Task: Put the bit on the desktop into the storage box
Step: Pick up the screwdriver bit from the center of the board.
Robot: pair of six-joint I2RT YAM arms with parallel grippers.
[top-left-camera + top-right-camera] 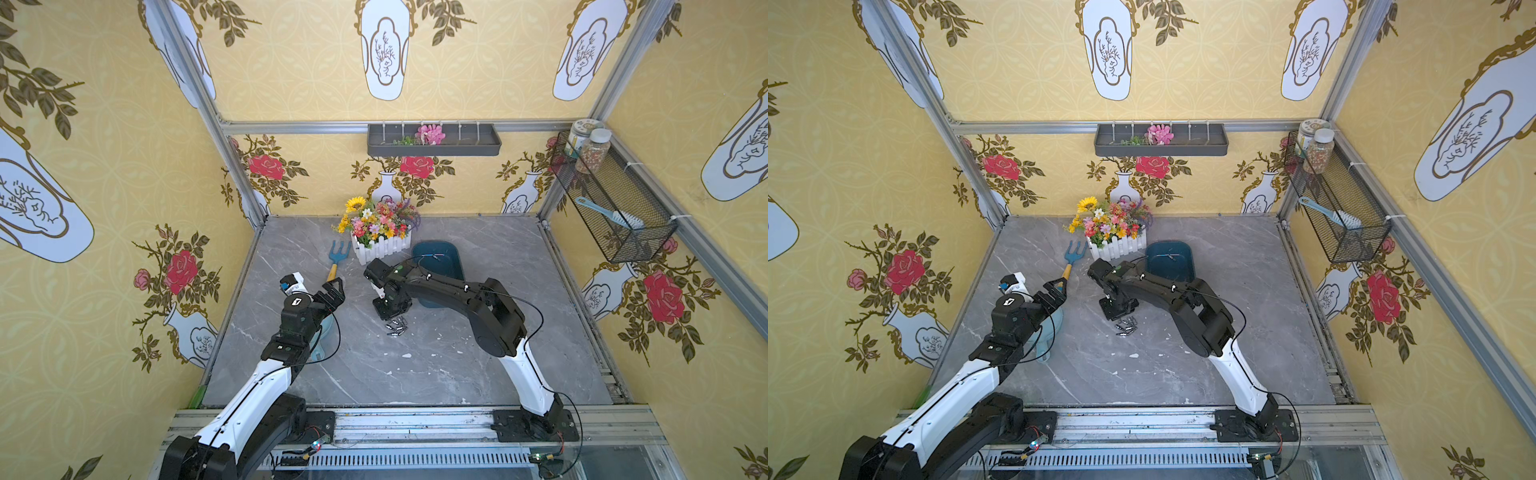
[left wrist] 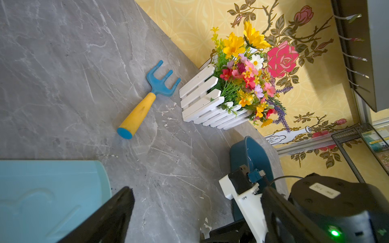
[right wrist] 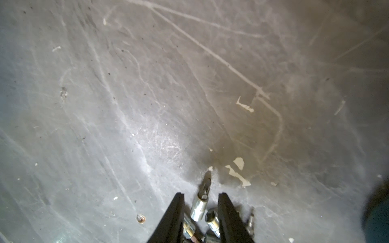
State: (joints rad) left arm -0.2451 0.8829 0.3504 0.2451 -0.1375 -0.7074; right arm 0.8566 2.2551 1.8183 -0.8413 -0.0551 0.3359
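Note:
Several small metal bits [image 1: 397,326] [image 1: 1127,326] lie in a pile on the grey marble-look desktop [image 1: 415,374]. My right gripper [image 1: 390,309] [image 1: 1119,309] points down onto the far edge of that pile. In the right wrist view its black fingers [image 3: 181,202] straddle a silver bit [image 3: 200,206] and a second bit [image 3: 212,219], with a gap still showing on one side. The dark teal storage box [image 1: 440,257] [image 1: 1173,262] [image 2: 252,155] stands just behind that arm, with one bit [image 1: 435,257] lying in it. My left gripper [image 1: 332,293] [image 2: 195,210] hangs wide open and holds nothing.
A pale blue scoop [image 1: 326,332] [image 2: 42,189] lies under the left arm. A blue and yellow garden fork [image 1: 336,259] and a white fence planter of flowers [image 1: 380,237] sit at the back. A grey wall tray [image 1: 434,141] and a wire basket [image 1: 611,203] hang on the walls.

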